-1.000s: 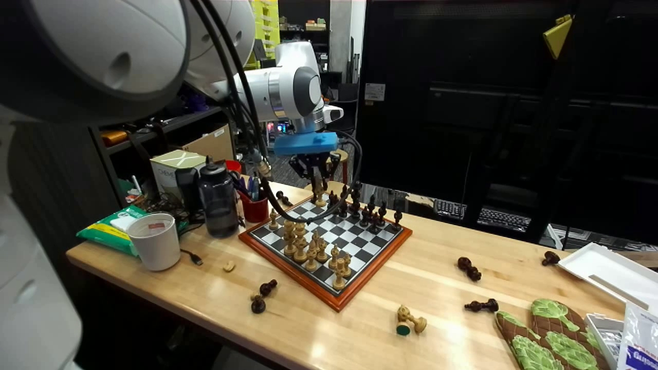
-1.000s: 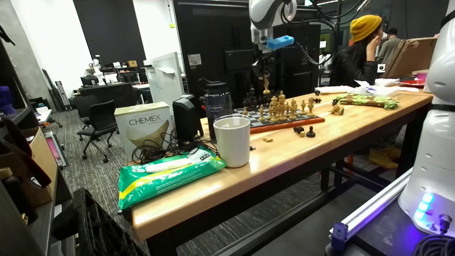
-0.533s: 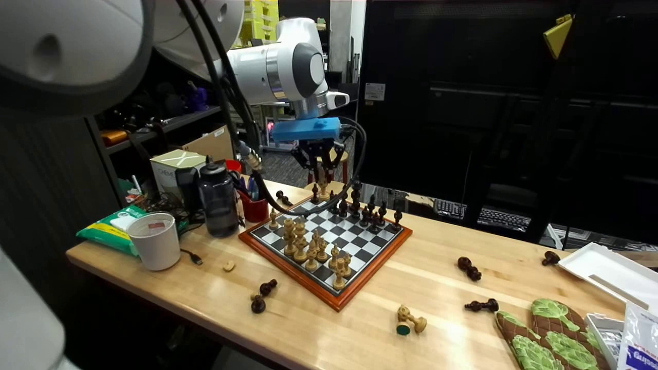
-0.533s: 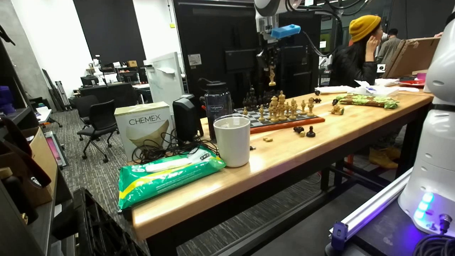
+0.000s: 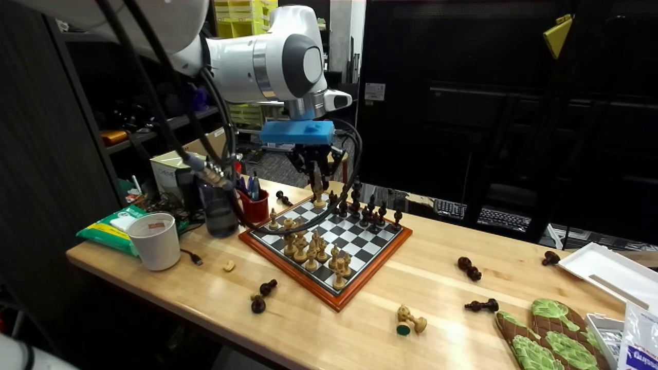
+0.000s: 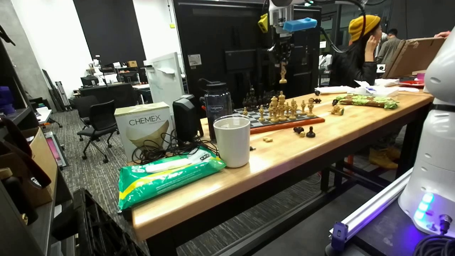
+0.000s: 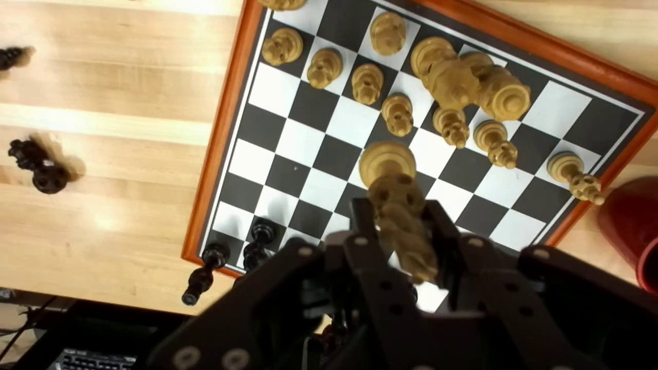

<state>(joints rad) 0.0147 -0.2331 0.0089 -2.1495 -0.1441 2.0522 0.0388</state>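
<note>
Carved pale-wood chess piece (image 6: 283, 74), one, clamped in the gripper (image 7: 400, 213).
We list it as projecting straight below the gripper, head end between the jaws, long axis close to vertical, base lowermost and apart from the chessboard (image 7: 300, 144) beneath; in the wrist view we note standing pale chessmen (image 7: 455, 85) beyond that base. Rank: we cannot tell.

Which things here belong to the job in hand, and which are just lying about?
Likely in the job:
gripper
light chess piece in its grip
chessboard
standing light pieces
standing dark pieces
perhaps the stray pieces off the board

Just lying about:
white cup
dark water bottle
green wipes pack
Chemex box
red pen cup
quilted oven mitt
</note>
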